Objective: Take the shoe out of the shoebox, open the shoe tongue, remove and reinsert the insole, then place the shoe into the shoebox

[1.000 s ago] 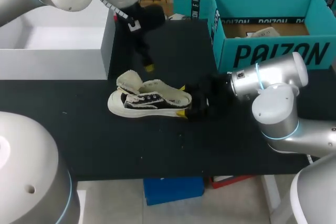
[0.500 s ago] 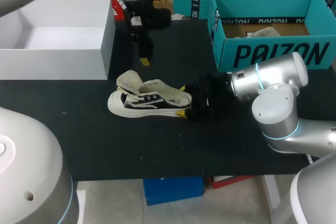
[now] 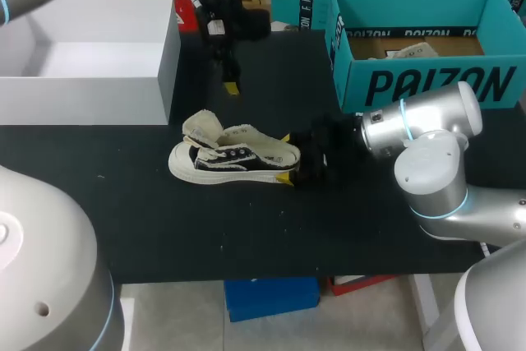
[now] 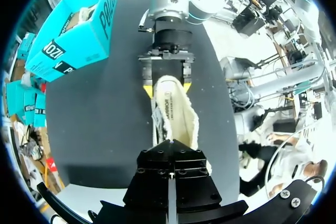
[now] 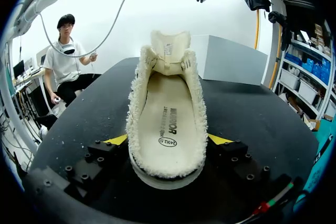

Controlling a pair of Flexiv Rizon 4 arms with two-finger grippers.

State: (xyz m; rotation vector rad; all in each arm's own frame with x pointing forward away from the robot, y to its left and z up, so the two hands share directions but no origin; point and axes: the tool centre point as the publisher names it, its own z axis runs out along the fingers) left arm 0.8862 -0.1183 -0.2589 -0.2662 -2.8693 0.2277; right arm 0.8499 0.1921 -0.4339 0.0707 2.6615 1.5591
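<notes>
A black-and-white shoe (image 3: 233,159) with a fleecy lining lies on its sole on the black table, toe toward my left. Its tongue (image 3: 201,129) is folded back, and the cream insole (image 5: 168,119) lies inside. My right gripper (image 3: 285,157) is shut on the shoe's heel, one yellow tip on each side (image 5: 168,142). My left gripper (image 3: 233,85) hangs above the table behind the shoe, shut on nothing. In its own view the black fingers (image 4: 170,177) are pressed together, with the shoe (image 4: 176,116) ahead of them. The teal shoebox (image 3: 427,80) stands open at the back right.
A white open box (image 3: 90,88) stands at the back left, close to my left arm. A second teal box (image 3: 300,6) sits behind the shoebox. Bare black tabletop (image 3: 246,228) lies in front of the shoe.
My left gripper has shut its fingers and hardly moved. The right gripper and the shoe have stayed still.
</notes>
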